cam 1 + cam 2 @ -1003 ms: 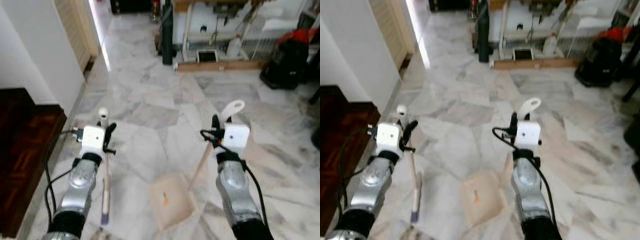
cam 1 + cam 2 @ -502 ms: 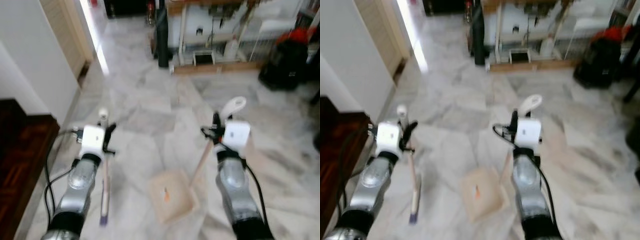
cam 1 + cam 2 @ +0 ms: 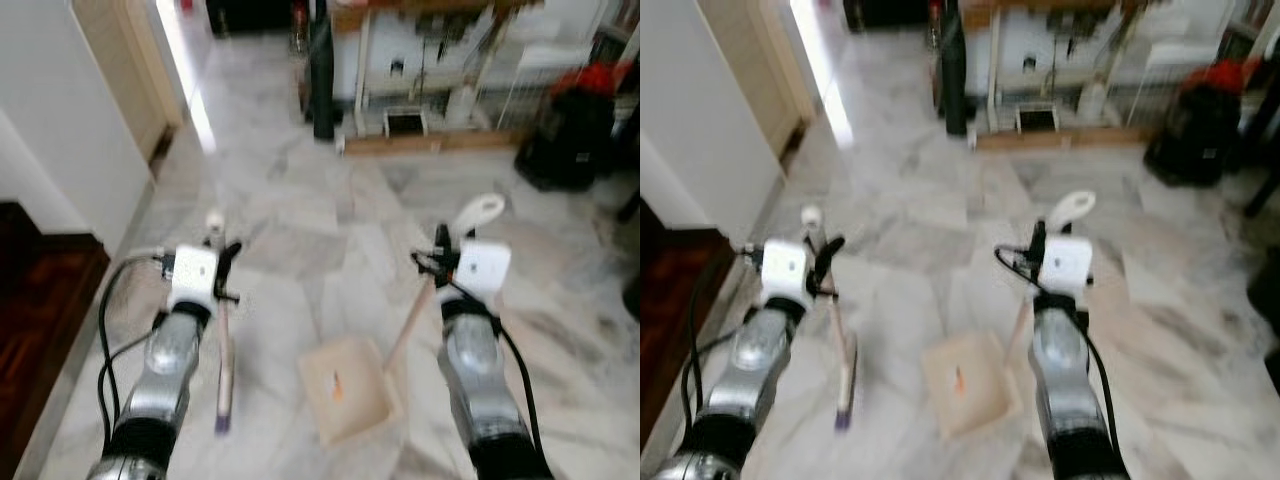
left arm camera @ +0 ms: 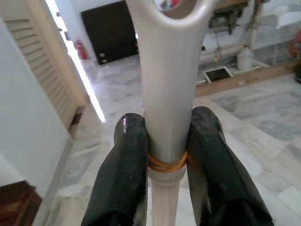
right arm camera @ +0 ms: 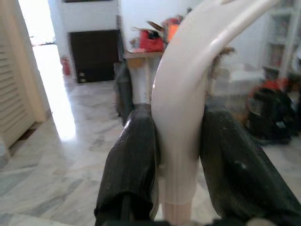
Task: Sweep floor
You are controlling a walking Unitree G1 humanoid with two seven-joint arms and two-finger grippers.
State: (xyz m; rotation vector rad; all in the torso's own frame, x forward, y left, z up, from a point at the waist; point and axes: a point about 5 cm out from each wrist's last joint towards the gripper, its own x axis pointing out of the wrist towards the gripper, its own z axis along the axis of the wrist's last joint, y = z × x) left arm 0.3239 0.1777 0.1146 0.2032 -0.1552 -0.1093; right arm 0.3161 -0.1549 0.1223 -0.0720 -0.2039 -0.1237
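Note:
My left gripper [image 3: 222, 270] is shut on the cream handle of a small broom [image 3: 223, 350], whose purple-tipped end [image 3: 221, 423] hangs near the marble floor. In the left wrist view both black fingers [image 4: 123, 174] clamp the broom handle [image 4: 168, 94]. My right gripper [image 3: 440, 258] is shut on the long handle [image 3: 412, 318] of a beige dustpan [image 3: 348, 390] resting on the floor between my arms. A small orange scrap [image 3: 335, 382] lies inside the pan. In the right wrist view the fingers [image 5: 134, 160] squeeze the dustpan's white handle top [image 5: 181, 113].
A white wall corner [image 3: 60, 110] and dark wooden floor [image 3: 30, 320] lie to my left. Ahead stand a dark upright object [image 3: 322, 70], white shelving with a wooden base [image 3: 440, 80] and a black and red vacuum [image 3: 575, 125] at the right.
The whole view has shifted as I move; the dark wooden floor takes less of the left side. Both grippers keep their hold on broom and dustpan.

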